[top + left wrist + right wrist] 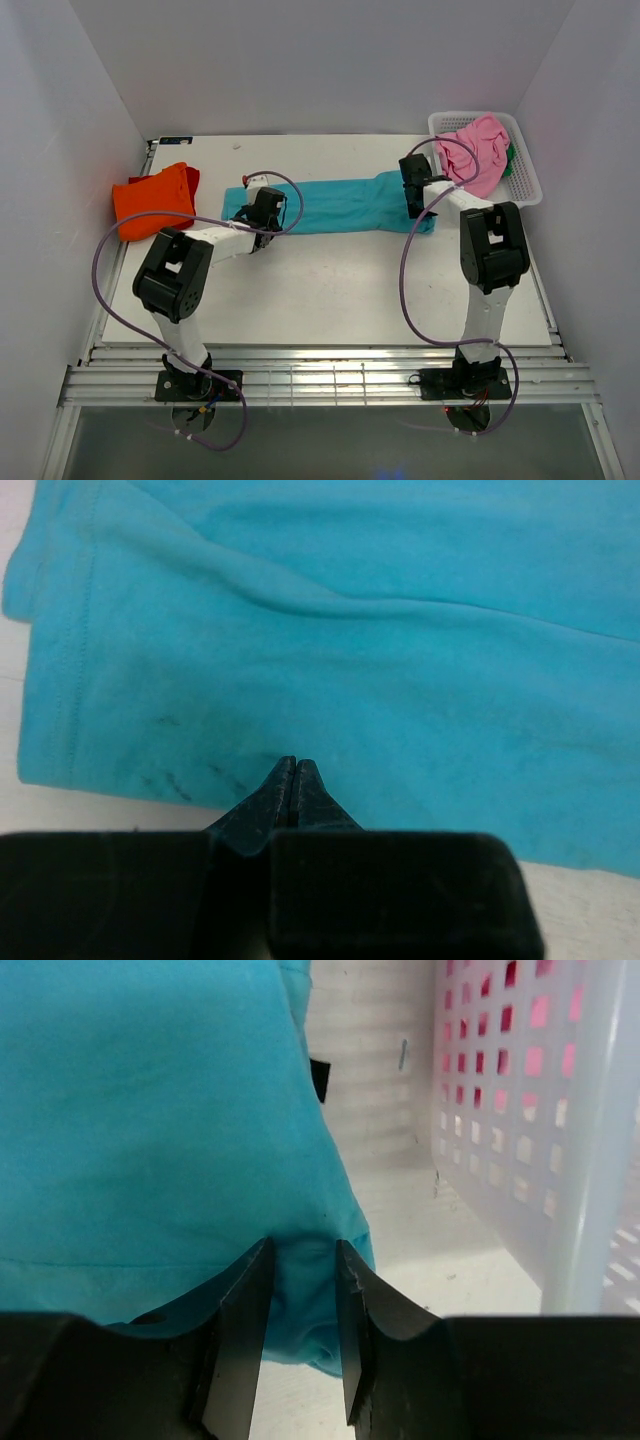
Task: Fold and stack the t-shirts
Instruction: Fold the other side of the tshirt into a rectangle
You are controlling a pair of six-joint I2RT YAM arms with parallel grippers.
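The teal t-shirt (340, 205) lies folded into a long strip across the table's middle. My left gripper (268, 218) is shut, and its tips (293, 766) rest on the teal t-shirt (380, 660) near its near edge at the left end; no cloth shows between the jaws. My right gripper (414, 205) is at the strip's right end, and its fingers (300, 1260) are partly open around a bunched corner of the teal cloth (150, 1110). The orange t-shirt (153, 200) lies folded at the far left. The pink t-shirt (478, 148), with a bit of green (511, 162), sits in the basket.
A white lattice basket (528, 185) stands at the back right corner, and its wall (560, 1110) is close to the right of my right gripper. White walls enclose the table on three sides. Purple cables loop off both arms.
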